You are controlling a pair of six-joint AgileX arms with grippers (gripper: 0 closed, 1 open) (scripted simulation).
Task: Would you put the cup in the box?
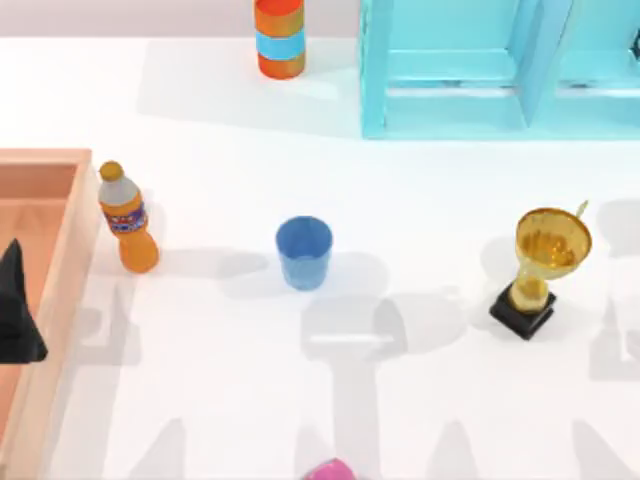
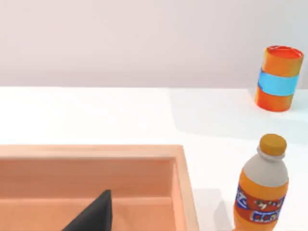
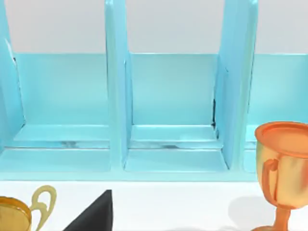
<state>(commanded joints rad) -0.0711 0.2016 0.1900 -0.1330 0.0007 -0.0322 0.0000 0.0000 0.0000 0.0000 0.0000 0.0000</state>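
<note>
You'll see the cup (image 1: pixel 304 252) upright at mid-table, well apart from the box (image 1: pixel 62 258) at nine o'clock. Your left gripper (image 1: pixel 16 322) hovers over the box; you cannot tell its grip.

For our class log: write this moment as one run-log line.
cup: upright mid-table, untouched | box: table's left edge, no cup inside | left gripper: over box | orange bottle: beside box

Left claw (image 1: pixel 15 310) hovers at table's left edge.
</note>
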